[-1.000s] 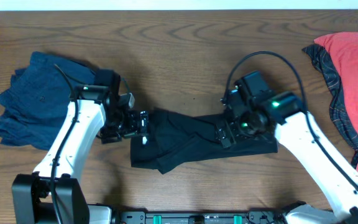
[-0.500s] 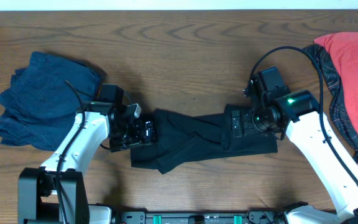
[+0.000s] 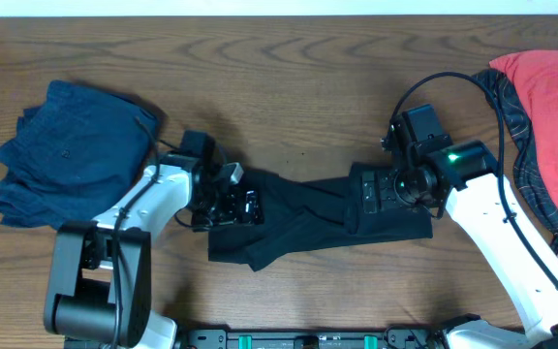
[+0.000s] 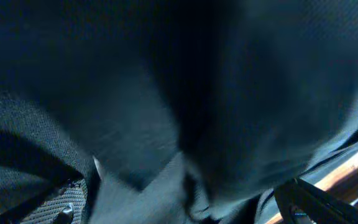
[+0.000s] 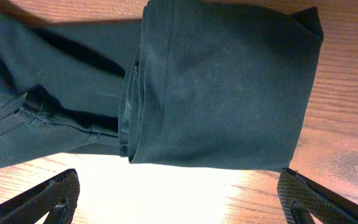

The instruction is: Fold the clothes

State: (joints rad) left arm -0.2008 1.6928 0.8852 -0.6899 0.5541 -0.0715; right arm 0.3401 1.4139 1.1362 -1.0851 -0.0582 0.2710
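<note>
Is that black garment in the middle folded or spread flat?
Folded, untidily: the black garment lies as a narrow band, right end doubled over in layers.

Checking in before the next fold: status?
Left gripper open at left end of black garment. Right gripper open above its right end. Garment bunched, partly folded. Navy pile, red garment off aside.

I have one garment [image 3: 298, 225] lying midway across the table [image 3: 279, 68], left gripper [image 3: 247, 206] at its left end, right gripper [image 3: 368, 191] over its right end. A second garment [image 3: 66, 150] lies to the left, a heap of clothes [image 3: 550, 107] at the right edge.
</note>
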